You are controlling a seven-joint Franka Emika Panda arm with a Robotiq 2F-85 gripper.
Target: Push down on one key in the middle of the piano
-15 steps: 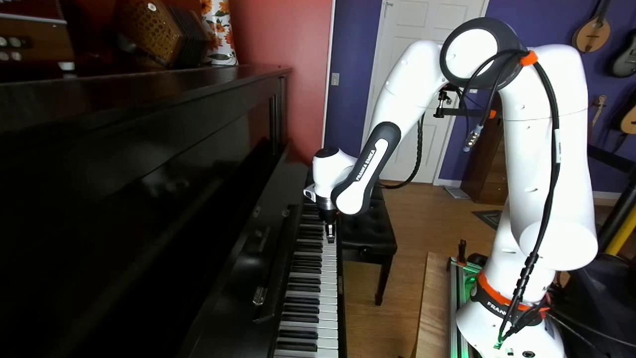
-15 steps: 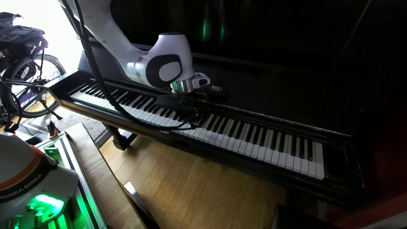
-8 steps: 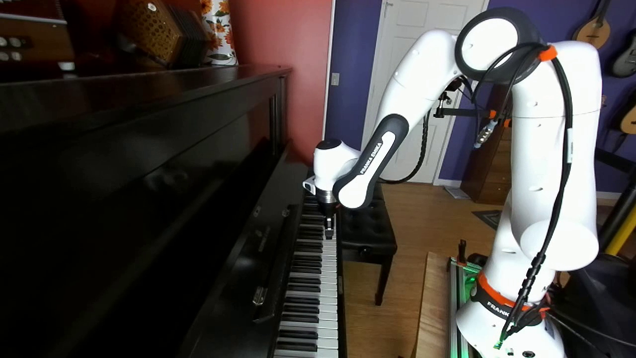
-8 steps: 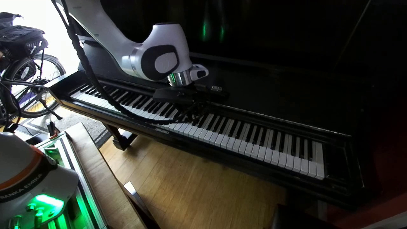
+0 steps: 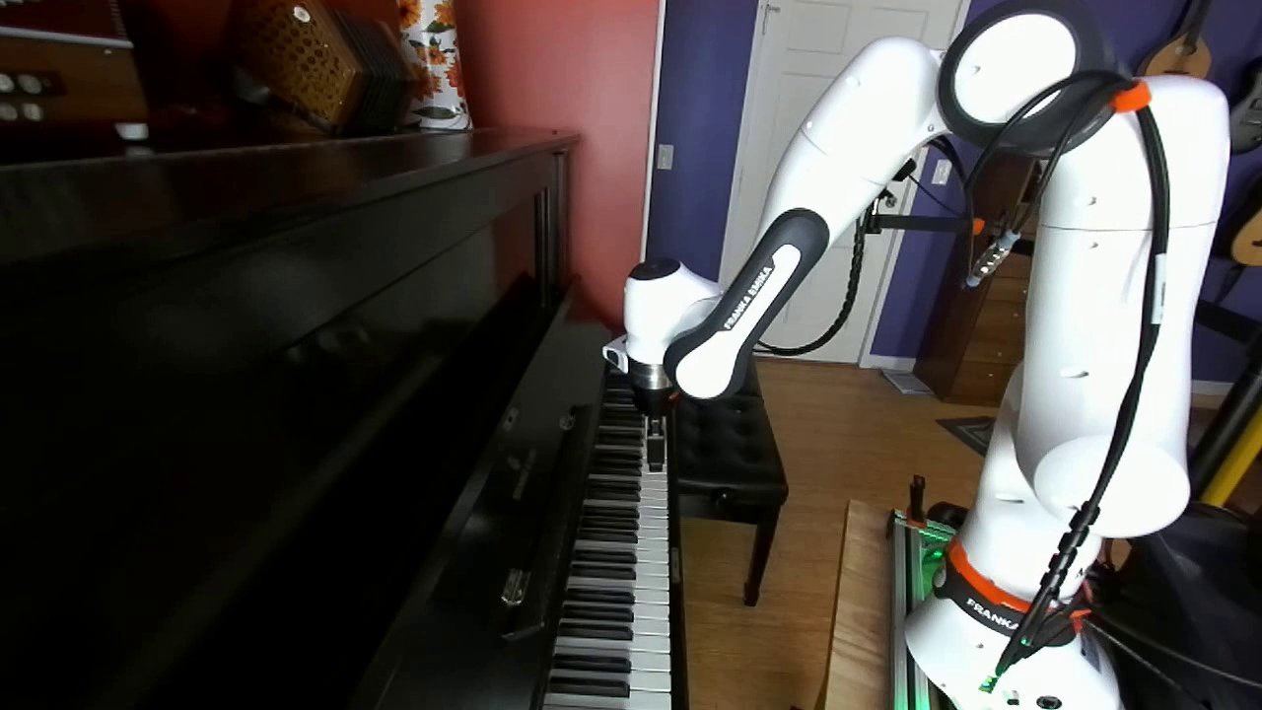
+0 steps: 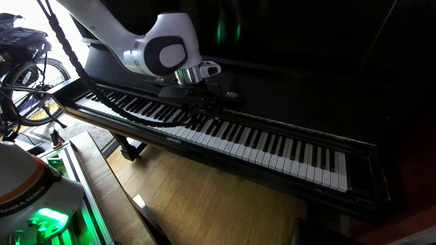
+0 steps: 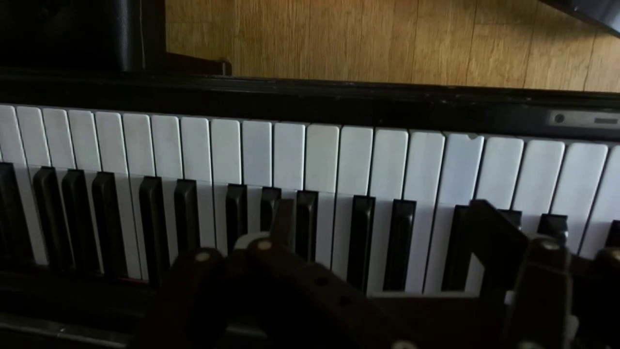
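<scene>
The glossy black piano (image 5: pixel 414 256) shows in both exterior views, its long row of white and black keys (image 6: pixel 293 166) exposed. Over the middle stretch of that row hangs my gripper (image 7: pixel 382 202), pointing down. In the wrist view its two dark fingers (image 7: pixel 499 228) stand wide apart with nothing held between them. Several white keys (image 7: pixel 322 157) and black keys (image 7: pixel 361 237) show in and beyond that gap, and none looks pressed. An exterior view has the fingertips above the white keys, apparently apart from them, though the exact height is hard to tell.
A black padded bench (image 5: pixel 730 454) stands close to the keyboard's front edge. The arm's thick cable (image 6: pixel 73 58) loops down in front of the keys. A wooden board (image 5: pixel 858 602) lies beside the robot's base. A concertina (image 5: pixel 306 64) rests on top of the piano.
The arm has risen, lifting the gripper up from the keys. The gripper's fingers have parted. The piano and bench have stayed put.
</scene>
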